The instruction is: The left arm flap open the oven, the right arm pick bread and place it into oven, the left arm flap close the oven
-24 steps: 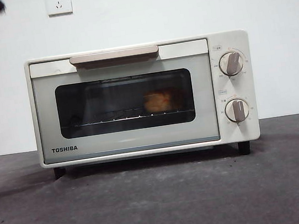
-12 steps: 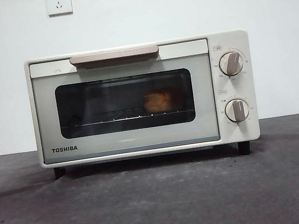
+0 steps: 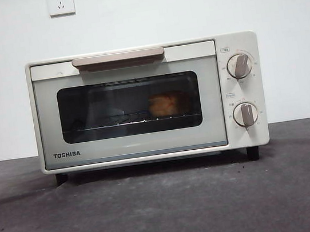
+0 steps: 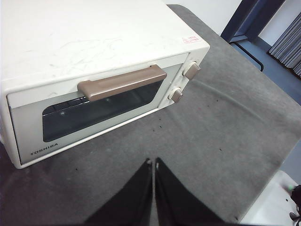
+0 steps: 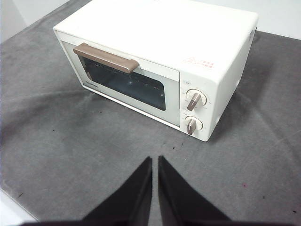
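The cream-white TOSHIBA oven (image 3: 147, 102) stands on the grey table with its door shut and its beige handle (image 3: 118, 57) at the top. The golden-orange bread (image 3: 164, 104) lies on the wire rack inside, seen through the dark window, right of centre. The oven also shows in the left wrist view (image 4: 94, 70) and the right wrist view (image 5: 155, 66). My left gripper (image 4: 154, 162) is shut and empty, raised above the table in front of the oven. My right gripper (image 5: 154, 160) is shut and empty, raised in front of the oven too. Neither arm shows in the front view.
Two beige knobs (image 3: 240, 65) sit on the oven's right panel. Wall sockets (image 3: 60, 2) are on the white wall behind. The grey mat (image 3: 168, 206) spreads in front of the oven. The table's edge (image 4: 263, 188) and a doorway show in the left wrist view.
A black arm tip at the top left corner of the front view one second ago has moved out of view. The oven and bread have not moved.
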Controlling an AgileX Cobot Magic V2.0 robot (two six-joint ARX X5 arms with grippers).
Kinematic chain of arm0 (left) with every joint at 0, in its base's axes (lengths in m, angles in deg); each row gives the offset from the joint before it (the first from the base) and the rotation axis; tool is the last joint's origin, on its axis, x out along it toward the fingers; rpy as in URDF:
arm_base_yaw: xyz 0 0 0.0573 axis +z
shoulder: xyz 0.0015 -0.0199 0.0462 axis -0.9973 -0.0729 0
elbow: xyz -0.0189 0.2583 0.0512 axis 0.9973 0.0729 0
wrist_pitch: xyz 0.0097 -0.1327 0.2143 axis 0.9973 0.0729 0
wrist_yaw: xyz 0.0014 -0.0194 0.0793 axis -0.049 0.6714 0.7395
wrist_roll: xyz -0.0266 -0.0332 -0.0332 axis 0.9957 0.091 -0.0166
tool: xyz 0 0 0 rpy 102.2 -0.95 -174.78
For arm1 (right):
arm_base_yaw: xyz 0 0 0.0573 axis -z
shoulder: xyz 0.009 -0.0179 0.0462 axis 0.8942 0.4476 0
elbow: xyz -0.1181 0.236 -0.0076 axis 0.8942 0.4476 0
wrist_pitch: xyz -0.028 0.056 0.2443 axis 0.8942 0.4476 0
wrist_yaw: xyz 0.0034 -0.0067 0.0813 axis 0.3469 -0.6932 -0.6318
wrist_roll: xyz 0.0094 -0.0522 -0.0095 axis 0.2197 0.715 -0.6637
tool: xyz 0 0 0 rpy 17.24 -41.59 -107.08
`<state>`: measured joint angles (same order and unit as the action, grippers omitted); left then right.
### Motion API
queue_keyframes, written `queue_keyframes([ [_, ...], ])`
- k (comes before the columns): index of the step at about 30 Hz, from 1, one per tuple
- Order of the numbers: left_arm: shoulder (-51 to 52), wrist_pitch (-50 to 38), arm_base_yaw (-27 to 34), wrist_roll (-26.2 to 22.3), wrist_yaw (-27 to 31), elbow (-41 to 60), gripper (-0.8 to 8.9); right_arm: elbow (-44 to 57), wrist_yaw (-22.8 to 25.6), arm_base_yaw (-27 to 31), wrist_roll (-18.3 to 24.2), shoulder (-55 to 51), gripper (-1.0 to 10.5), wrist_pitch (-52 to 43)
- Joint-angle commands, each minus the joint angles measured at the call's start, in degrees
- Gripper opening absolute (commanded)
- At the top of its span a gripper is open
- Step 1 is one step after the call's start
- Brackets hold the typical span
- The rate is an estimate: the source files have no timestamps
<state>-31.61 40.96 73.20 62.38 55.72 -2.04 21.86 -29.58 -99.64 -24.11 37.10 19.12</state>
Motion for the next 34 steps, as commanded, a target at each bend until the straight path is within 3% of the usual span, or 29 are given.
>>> queue_keyframes([
  [1, -0.24, -0.81, -0.15, -0.5, 0.07, -0.83, 0.16, -1.2, 0.02, -0.31, 0.44, 0.28, 0.2, -0.61],
  [11, 2.71, -2.45, 0.74, 0.17, 1.86, 2.93, 0.16, -1.2, 0.02, -0.31, 0.44, 0.28, 0.2, -0.61],
  [15, 10.05, -13.4, 2.73, -0.2, 9.62, 16.66, 0.16, -1.2, 0.02, -0.28, 0.44, 0.28, 0.2, -0.61],
  [24, 28.35, -42.8, 4.96, -0.68, 33.42, 48.85, 0.16, -1.2, 0.02, -0.31, 0.44, 0.28, 0.2, -0.61],
  [28, 34.1, -44.35, 5.9, -0.31, 39.69, 54.64, 0.16, -1.2, 0.02, -0.31, 0.44, 0.28, 0.2, -0.61],
  [34, 38.1, -40.33, 8.22, -0.33, 40.63, 56.94, 0.16, -1.2, 0.02, -0.31, 0.44, 0.28, 0.2, -0.61],
])
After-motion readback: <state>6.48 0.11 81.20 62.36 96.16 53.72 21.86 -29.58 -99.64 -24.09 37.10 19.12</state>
